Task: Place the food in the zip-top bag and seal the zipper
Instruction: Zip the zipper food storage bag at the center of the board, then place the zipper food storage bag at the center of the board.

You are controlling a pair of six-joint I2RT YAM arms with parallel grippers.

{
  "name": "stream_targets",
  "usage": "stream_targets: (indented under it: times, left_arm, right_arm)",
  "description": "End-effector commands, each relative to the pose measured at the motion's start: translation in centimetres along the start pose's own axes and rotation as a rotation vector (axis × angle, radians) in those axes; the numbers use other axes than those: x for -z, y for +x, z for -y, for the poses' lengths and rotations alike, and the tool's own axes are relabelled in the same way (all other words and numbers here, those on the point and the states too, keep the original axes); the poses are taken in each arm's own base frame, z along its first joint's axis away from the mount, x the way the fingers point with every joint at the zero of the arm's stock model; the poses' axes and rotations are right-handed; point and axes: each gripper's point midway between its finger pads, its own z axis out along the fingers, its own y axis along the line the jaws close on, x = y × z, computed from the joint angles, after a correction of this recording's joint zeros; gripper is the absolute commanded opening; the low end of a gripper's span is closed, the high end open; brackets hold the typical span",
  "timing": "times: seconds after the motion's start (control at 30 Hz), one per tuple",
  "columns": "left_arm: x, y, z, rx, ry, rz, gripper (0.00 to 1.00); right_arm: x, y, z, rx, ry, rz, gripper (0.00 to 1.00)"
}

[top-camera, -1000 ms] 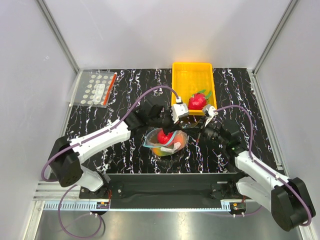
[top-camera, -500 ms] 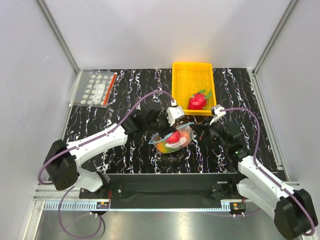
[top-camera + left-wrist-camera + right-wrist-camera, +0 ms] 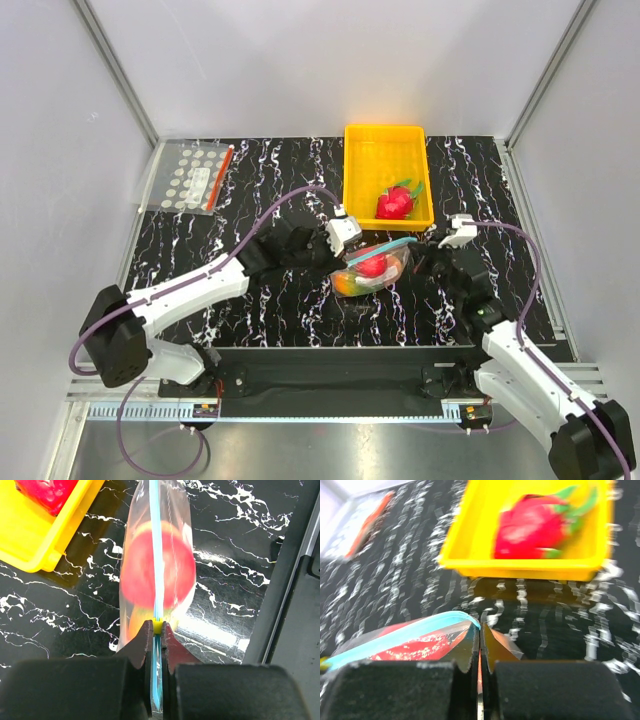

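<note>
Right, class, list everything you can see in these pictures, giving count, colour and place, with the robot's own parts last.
zip-top bag: one, clear, stretched between the two grippers, just near of the tray
zipper: one, pale blue, along the bag's top edge
red apple: one, red, inside the bag
orange-yellow fruit: at least one, inside the bag beside the apple
yellow tray: one, yellow, far side of the table
red fruit with green leaves: one, in the tray's near end
dotted bag: one, clear with white dots and a red strip, far left corner
table: one, black with white marbling
left gripper: one, black, shut on the zipper
right gripper: one, black, shut on the bag's other end
</note>
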Motion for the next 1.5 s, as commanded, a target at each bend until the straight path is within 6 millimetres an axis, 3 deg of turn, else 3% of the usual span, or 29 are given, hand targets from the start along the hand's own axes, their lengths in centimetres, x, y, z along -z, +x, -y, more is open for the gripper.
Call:
stream_targets:
  times: [0.0, 0.4, 0.73, 0.87, 1.17, 1.23, 1.27, 1.3, 1.37, 1.47]
  left_arm:
    - [1.5, 1.0, -0.3, 0.029, -0.038, -0.024, 0.0]
    - [1.7, 1.4, -0.3, 0.043, -0.047, -0.031, 0.0]
    - [1.9, 1.8, -0.7, 0.053, -0.074, -0.029, 0.0]
    - [1.9, 1.2, -1.9, 0.058, -0.144, 0.001, 0.0]
    - [0.1, -0.6, -6.6, 0.114, -0.268, 0.074, 0.02]
    - [-0.3, -0.7, -7.3, 0.133, -0.295, 0.079, 0.14]
    - [-0.2, -1.0, -7.8, 0.151, -0.321, 0.096, 0.27]
    - [-0.1, -1.2, -7.8, 0.153, -0.327, 0.109, 0.48]
    - [0.3, -1.1, -7.9, 0.189, -0.352, 0.15, 0.6]
    - [2.4, -2.2, -8.3, 0.198, -0.408, 0.243, 0.7]
  right_arm:
    - [1.2, -2.2, 5.6, -0.017, 0.286, 0.129, 0.0]
    - [2.5, -3.0, 7.4, -0.024, 0.393, 0.175, 0.0]
    - [2.7, -3.1, 7.1, -0.031, 0.375, 0.188, 0.0]
    - [2.5, -3.5, 5.9, -0.007, 0.305, 0.188, 0.0]
    - [2.0, -3.6, 5.6, 0.001, 0.292, 0.183, 0.06]
    - [1.8, -3.7, 5.5, 0.006, 0.285, 0.181, 0.37]
    - [1.8, -3.7, 5.4, 0.008, 0.283, 0.179, 0.51]
    - [1.8, -3.8, 5.4, 0.011, 0.286, 0.176, 0.82]
    - [2.0, -3.9, 5.5, 0.005, 0.297, 0.18, 0.95]
    - [2.9, -5.3, 5.1, -0.023, 0.29, 0.218, 1.0]
